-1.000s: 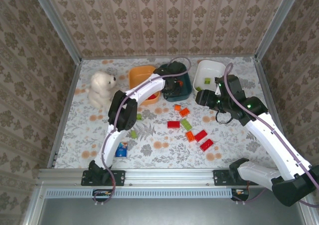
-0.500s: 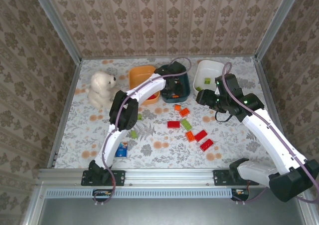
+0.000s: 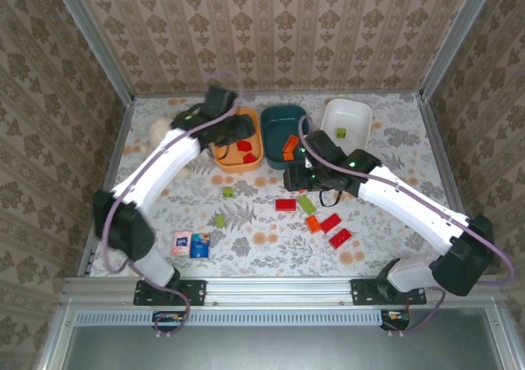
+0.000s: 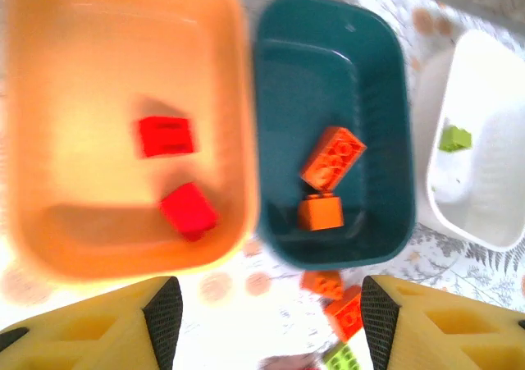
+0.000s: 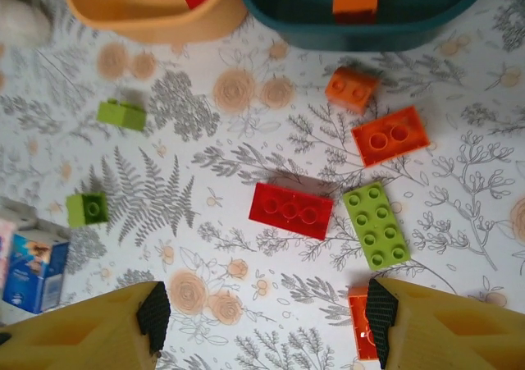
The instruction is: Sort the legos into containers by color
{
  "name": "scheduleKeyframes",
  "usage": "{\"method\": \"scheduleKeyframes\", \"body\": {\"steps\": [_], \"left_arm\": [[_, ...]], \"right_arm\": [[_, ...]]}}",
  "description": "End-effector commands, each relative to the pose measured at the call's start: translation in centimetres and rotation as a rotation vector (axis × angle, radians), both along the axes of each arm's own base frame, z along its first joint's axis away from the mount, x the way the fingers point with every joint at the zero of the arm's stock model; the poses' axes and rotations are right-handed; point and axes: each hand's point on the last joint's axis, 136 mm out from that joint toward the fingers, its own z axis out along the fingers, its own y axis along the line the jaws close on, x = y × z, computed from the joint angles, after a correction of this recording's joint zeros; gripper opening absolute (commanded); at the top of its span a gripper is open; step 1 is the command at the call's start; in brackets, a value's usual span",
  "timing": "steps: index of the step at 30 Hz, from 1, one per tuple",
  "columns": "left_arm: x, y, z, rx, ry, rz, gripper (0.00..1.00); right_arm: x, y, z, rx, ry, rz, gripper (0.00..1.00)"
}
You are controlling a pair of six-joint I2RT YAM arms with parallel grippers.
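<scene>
My left gripper (image 4: 267,325) hangs open and holds nothing above the near rims of the orange bowl (image 4: 49,99) and teal bowl (image 4: 287,99). Two red legos (image 4: 166,135) lie in the orange bowl, two orange legos (image 4: 332,157) in the teal one, and a green lego (image 4: 454,138) in the white bowl (image 4: 500,165). My right gripper (image 5: 267,321) is open over the loose legos: a red plate (image 5: 290,210), a green brick (image 5: 376,225), orange bricks (image 5: 390,135), and an orange one (image 5: 361,325) beside its right finger. Two small green legos (image 5: 121,113) lie further left.
A white bear (image 3: 157,128) sits at the back left, partly behind my left arm. A pink-and-blue packet (image 3: 190,244) lies near the front left. Two more red legos (image 3: 335,229) rest front right of the pile. Metal rails and patterned walls box in the table.
My left gripper opened over the teal bowl, then drew back left toward the orange bowl. My right arm swung left from the white bowl to above the loose legos.
</scene>
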Motion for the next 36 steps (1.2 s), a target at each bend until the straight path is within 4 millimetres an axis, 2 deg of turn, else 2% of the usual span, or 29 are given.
{"method": "scheduleKeyframes", "body": {"steps": [1, 4, 7, 10, 13, 16, 22, 28, 36], "left_arm": [[-3.6, 2.4, -3.8, -0.001, 0.089, 0.043, 0.62], [-7.7, 4.4, -5.8, -0.02, 0.135, 0.056, 0.62], [-11.0, 5.4, -7.0, -0.057, 0.16, 0.06, 0.62], [-13.2, 6.4, -7.6, -0.083, 0.16, 0.075, 0.61], [-14.3, 7.0, -7.6, -0.098, 0.155, 0.08, 0.61], [-14.7, 7.3, -7.6, -0.097, 0.15, 0.084, 0.61], [-14.3, 6.8, -7.5, -0.1, 0.153, 0.079, 0.61], [-13.8, 6.2, -7.5, -0.094, 0.16, 0.069, 0.61], [-13.7, 6.0, -7.7, -0.089, 0.165, 0.07, 0.61]], "right_arm": [[0.7, -1.8, -3.6, -0.106, 0.063, -0.027, 0.67], [-0.3, -2.4, -7.0, -0.203, 0.168, 0.032, 0.66], [-1.4, -3.2, -9.9, -0.276, 0.267, 0.086, 0.62], [-1.7, -3.9, -11.7, -0.31, 0.332, 0.105, 0.58], [-1.7, -4.3, -12.9, -0.322, 0.388, 0.114, 0.53], [-1.7, -4.2, -14.1, -0.335, 0.429, 0.145, 0.52], [-1.1, -4.4, -16.0, -0.345, 0.475, 0.156, 0.55], [-0.4, -3.7, -16.4, -0.302, 0.481, 0.191, 0.58], [0.2, -3.1, -17.5, -0.3, 0.499, 0.204, 0.56]]}}
